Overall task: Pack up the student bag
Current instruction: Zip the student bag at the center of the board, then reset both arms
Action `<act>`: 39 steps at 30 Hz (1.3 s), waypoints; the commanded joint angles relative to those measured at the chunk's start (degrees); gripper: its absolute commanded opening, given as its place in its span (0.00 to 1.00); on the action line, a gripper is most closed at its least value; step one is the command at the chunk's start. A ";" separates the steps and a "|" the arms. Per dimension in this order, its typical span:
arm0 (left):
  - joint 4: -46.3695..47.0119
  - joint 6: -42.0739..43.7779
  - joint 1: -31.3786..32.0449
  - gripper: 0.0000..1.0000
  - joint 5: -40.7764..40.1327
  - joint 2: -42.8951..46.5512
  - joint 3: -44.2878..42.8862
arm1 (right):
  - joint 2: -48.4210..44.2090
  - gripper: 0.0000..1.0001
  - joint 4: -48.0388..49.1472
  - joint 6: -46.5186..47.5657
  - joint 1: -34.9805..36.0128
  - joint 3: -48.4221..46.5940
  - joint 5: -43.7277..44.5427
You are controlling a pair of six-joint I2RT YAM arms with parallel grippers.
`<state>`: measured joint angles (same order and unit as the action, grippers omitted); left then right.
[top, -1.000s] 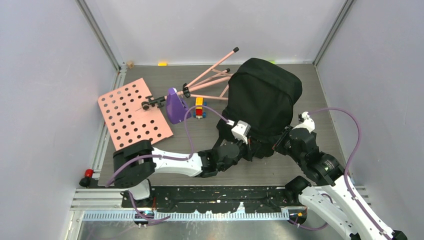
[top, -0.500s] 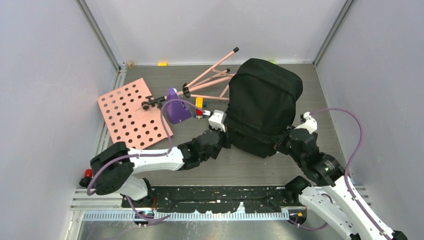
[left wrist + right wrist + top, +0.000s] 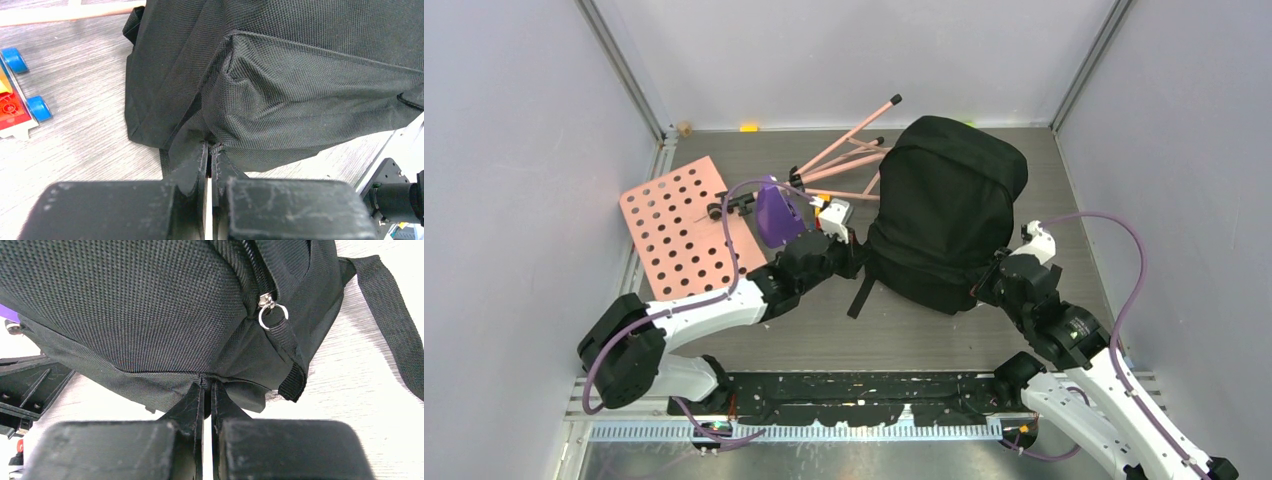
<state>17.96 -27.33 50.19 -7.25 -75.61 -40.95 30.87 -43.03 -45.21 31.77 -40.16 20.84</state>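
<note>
Gripping the student bag [image 3: 949, 215] at two spots along its near bottom edge. Pinched tight on a fold of black fabric with the left fingers [image 3: 208, 150], barely a slit between them. Same with the right fingers [image 3: 206, 386], closed on the hem seam. Slumped on the bench [image 3: 904, 335], bulging up and away from both sets of fingertips and spanning the gap between the two holds.

Just above and right of the right fingers: zipper pull ring [image 3: 273, 315], with a loose strap [image 3: 387, 310] trailing further right. Cannot tell whether the zip is open at all. Left of the left fingers, well apart: toy car [image 3: 12, 105] with blue wheels. Beyond that: purple piece [image 3: 774, 220], pink rods [image 3: 849, 138], pink pegboard [image 3: 674, 250].

Likely step: repositioning or stretching the bag so the opening can be reached. Apparently not yet into packing proper, judging by the loose items outside.

To do it well:
- Move both holds together at matched speed, raise the hem only slightly, avoid twisting.
- Watch for thin fabric slipping out of either pinch; check for tension wrinkles at each fingertip.
- Steer clear of the toy car and rods off to the left of the left fingers.
- Finish with the zipper pull ring facing up and free, within reach of the right fingers, before letting go.
</note>
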 commanded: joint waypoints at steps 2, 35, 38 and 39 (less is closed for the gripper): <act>-6.91 5.88 -4.10 0.25 -5.18 2.60 -2.58 | -0.70 0.07 -0.32 5.75 -1.01 -1.55 9.49; -56.11 18.10 -32.55 1.00 -7.76 36.59 -18.80 | -19.13 1.00 3.51 37.55 -1.01 -13.77 17.62; -54.89 17.93 -32.53 1.00 -7.79 36.86 -18.07 | -19.51 1.00 2.59 37.83 -1.01 -14.01 18.17; -54.56 17.74 -32.53 1.00 -7.78 36.91 -17.93 | -19.52 1.00 2.42 38.07 -1.01 -14.08 18.31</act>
<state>-39.90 -10.98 17.87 -13.61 -38.54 -59.88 11.49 -41.85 -9.23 30.98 -54.33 37.28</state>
